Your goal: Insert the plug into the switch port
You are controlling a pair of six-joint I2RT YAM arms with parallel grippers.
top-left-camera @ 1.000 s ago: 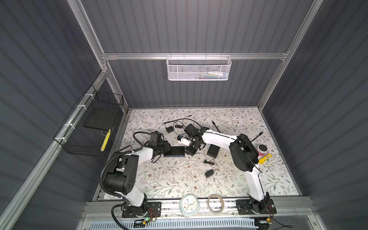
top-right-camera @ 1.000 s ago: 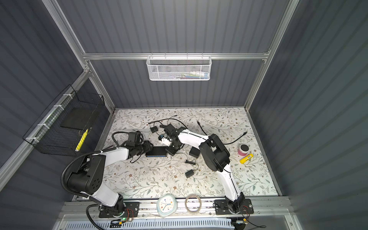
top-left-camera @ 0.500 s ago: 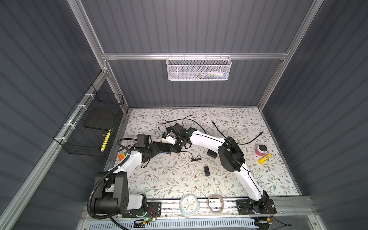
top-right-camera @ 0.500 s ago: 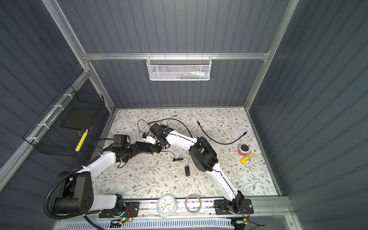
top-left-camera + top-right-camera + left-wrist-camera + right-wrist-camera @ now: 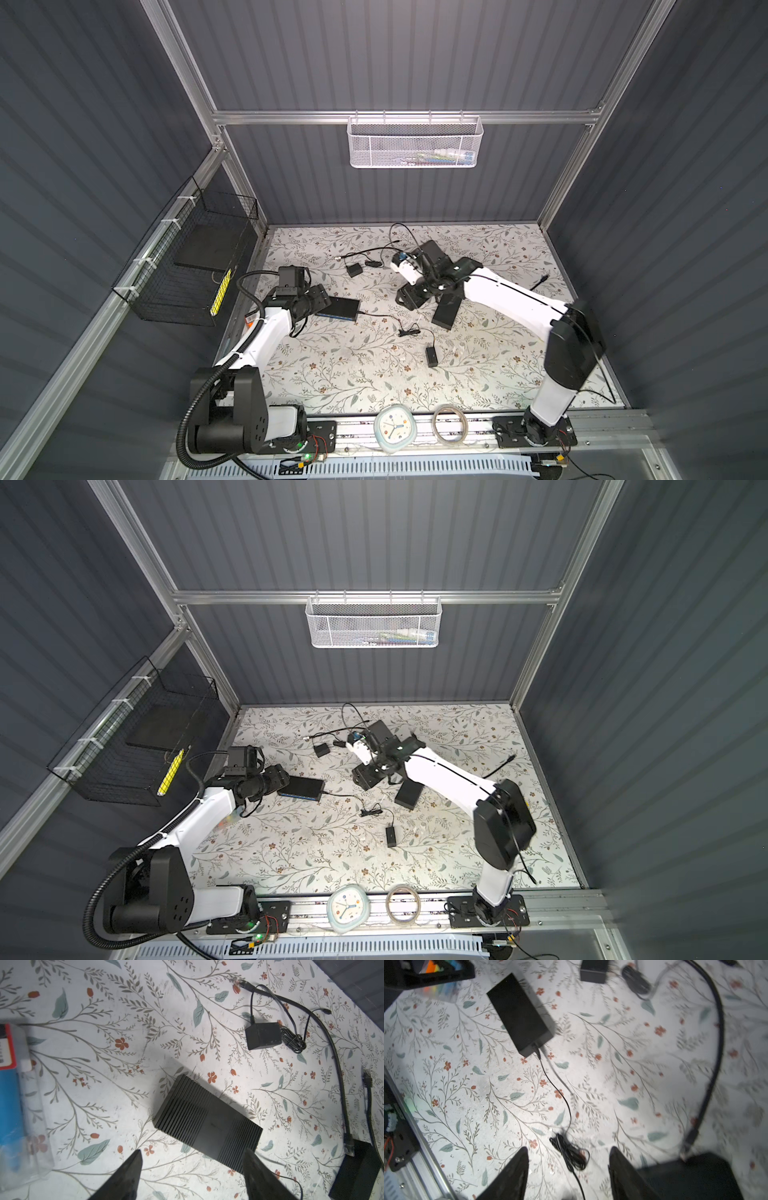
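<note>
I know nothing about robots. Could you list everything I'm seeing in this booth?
table: one, white floral print, booth floor
switch box: one, black with blue strip, left of middle, thin cable plugged in
second box: one, black, right of middle
power adapters: two, black, one near back, one nearer front
loose cables: several, black, back and right
mesh basket: one, white, back wall
wire basket: one, black, left wall
clock: one, pale, front rail
tape ring: one, pale, beside clock
left gripper: one, black, open, at the switch box
right gripper: one, black, open, above the table's middle
</note>
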